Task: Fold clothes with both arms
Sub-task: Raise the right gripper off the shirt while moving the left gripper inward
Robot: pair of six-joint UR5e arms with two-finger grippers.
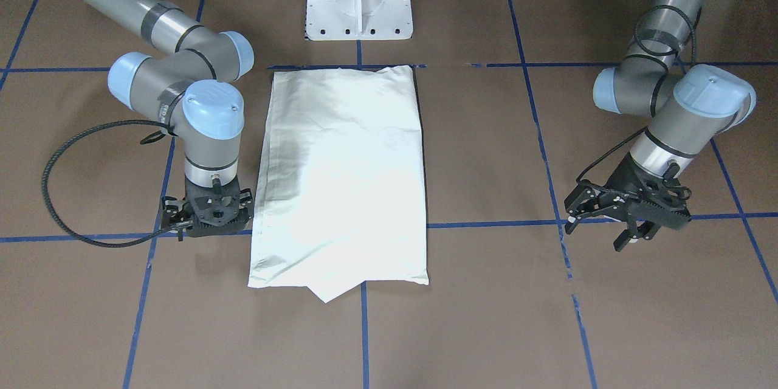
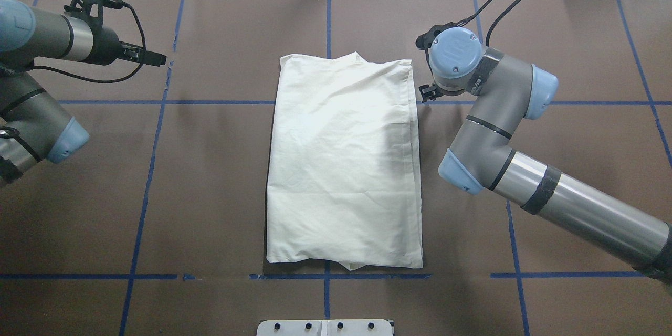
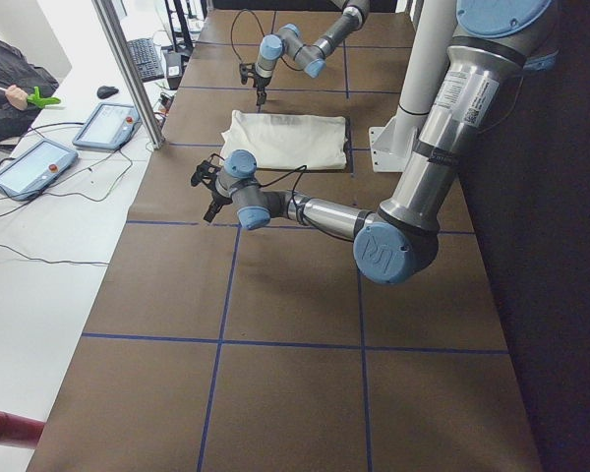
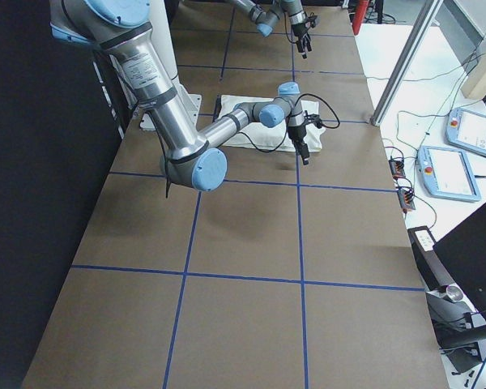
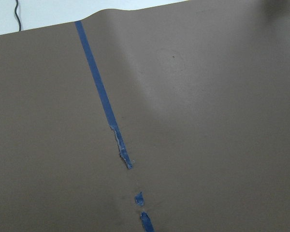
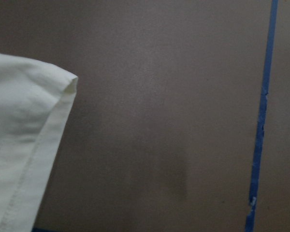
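Shows the cream-white shirt [image 1: 340, 176] folded into a long rectangle, plain side up, flat on the brown bench [image 1: 486, 316] in the middle of the front-facing frame. Puts the right end effector [image 1: 209, 222] at lower left of that frame, pointing straight down just beside the shirt's long edge; cannot tell whether its fingers stand apart or together. Sets the left end effector [image 1: 598, 232] at middle right, tilted, well apart from the shirt, fingers spread, gripping nothing.
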